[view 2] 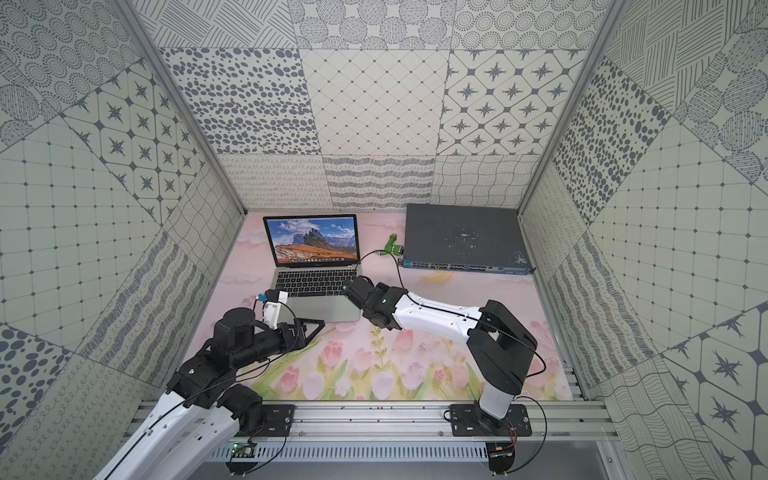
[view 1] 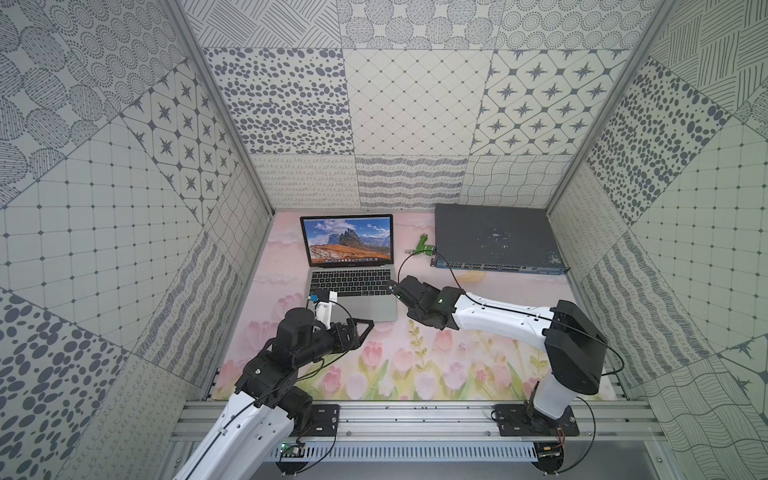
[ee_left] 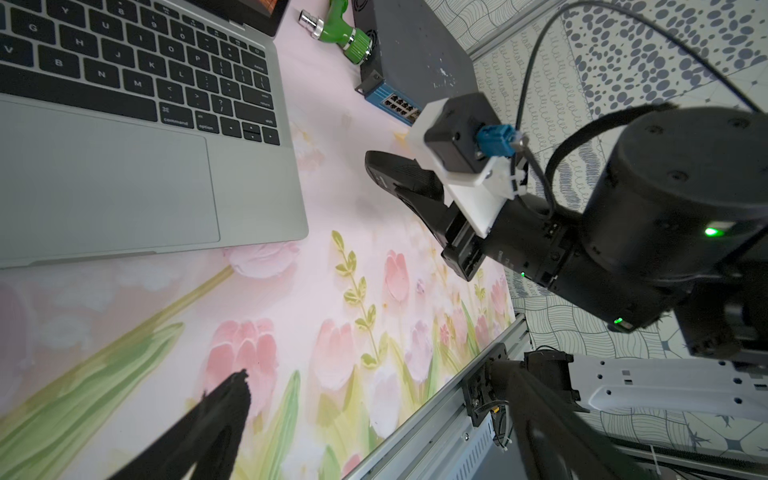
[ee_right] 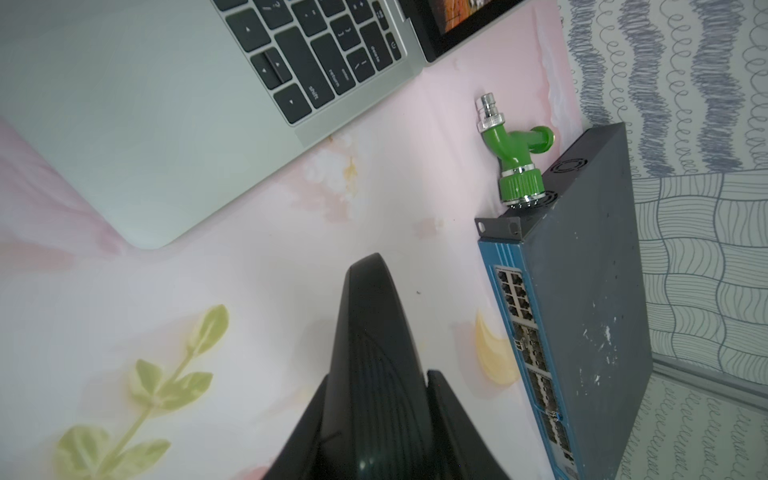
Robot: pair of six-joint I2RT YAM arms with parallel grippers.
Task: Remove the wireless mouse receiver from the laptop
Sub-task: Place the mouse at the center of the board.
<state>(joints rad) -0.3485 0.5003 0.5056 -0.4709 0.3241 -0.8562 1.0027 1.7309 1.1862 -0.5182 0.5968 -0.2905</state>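
my left fingers (ee_left: 224, 415) are sitting spread wide apart, with the left gripper (view 1: 361, 330) hanging over the floral mat (view 1: 457, 365) just in front of the laptop (view 1: 365, 305). right gripper (view 1: 394, 288) is clamping what looks like the black mouse (ee_right: 370, 332), right beside the laptop's right edge. I'm honestly not spotting the wireless mouse receiver in any view

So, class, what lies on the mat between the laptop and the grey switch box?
A green fitting with metal ends, close beside the switch box and apart from the laptop; both top views show it.
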